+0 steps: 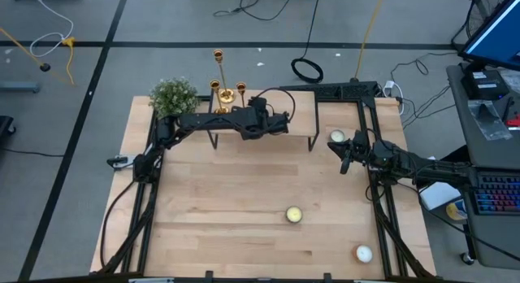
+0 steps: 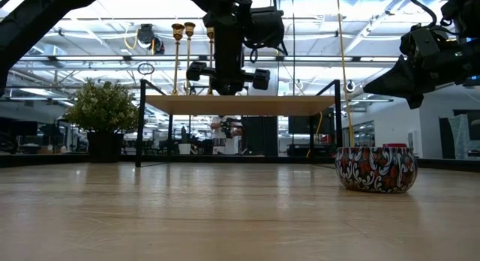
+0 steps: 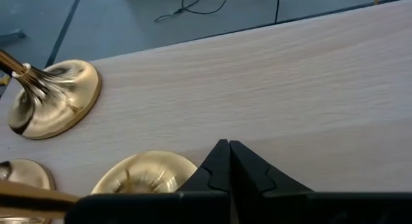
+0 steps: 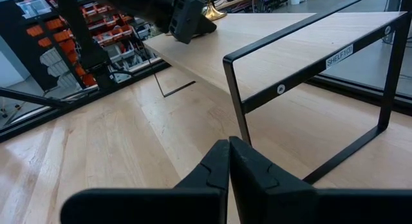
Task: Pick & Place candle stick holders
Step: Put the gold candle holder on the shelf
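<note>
On the raised shelf [image 1: 284, 112] at the far side of the desk [image 1: 227, 210], I see the three candle stick holders [image 1: 226, 92] standing upright in a tight group near its left end. My left pincer [image 3: 228, 161] sits over the shelf top just beside them, fingers pressed together and holding nothing. In the left wrist view one brass base [image 3: 55, 98] stands apart ahead of the fingers, a second base [image 3: 145, 172] lies just beside the fingertips, and a third shows only at the picture's edge. I cannot tell whether any finger touches the nearest base.

My right pincer [image 4: 228, 159] is also shut and empty, hanging over the desk near the shelf's right leg.

Most of the shelf top to the right of the holders is bare wood. The shelf's far edge runs close behind the holders, with floor and cables beyond. A potted plant [image 1: 173, 96] stands at the shelf's left end, next to the holders.

Three small candles [image 1: 294, 215] sit well apart on the desk: one by the right arm, one near the middle front, one at the front right corner. The desk is pale wood in a black frame; the low view shows a patterned candle tin [image 2: 375, 169] and a workshop beyond.
</note>
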